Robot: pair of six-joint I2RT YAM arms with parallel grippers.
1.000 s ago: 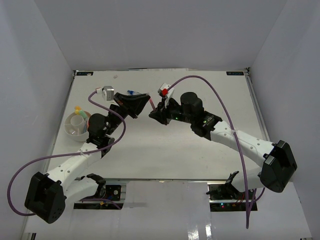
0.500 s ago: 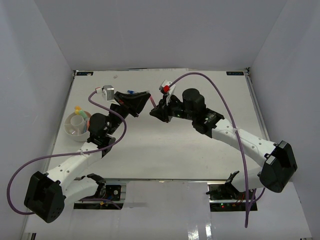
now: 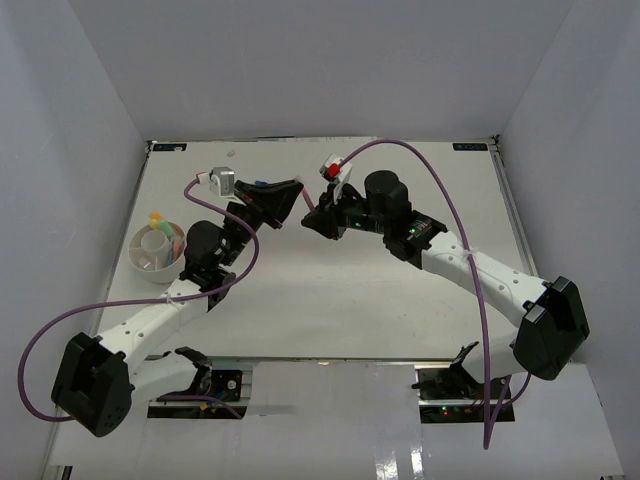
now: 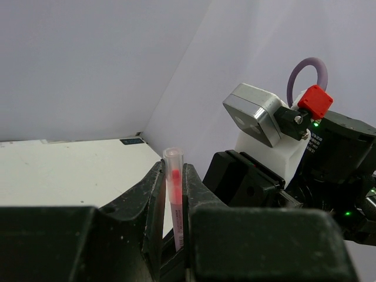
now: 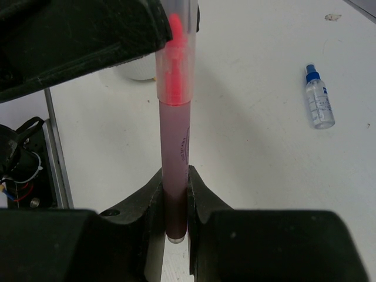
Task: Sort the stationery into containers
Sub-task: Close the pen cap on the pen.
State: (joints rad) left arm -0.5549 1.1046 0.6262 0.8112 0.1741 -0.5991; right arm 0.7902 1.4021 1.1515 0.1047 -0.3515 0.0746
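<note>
Marker (image 5: 174,147): pink barrel, clear cap over red tip. Spray bottle (image 5: 321,107): translucent white, blue cap. Table (image 5: 252,176): white.

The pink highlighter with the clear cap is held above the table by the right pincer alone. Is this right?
Not alone. The left pincer is also shut on the pink highlighter, at its capped end, as the left wrist view shows. The right pincer clamps the other end of the barrel, and the highlighter is held above the table.
</note>
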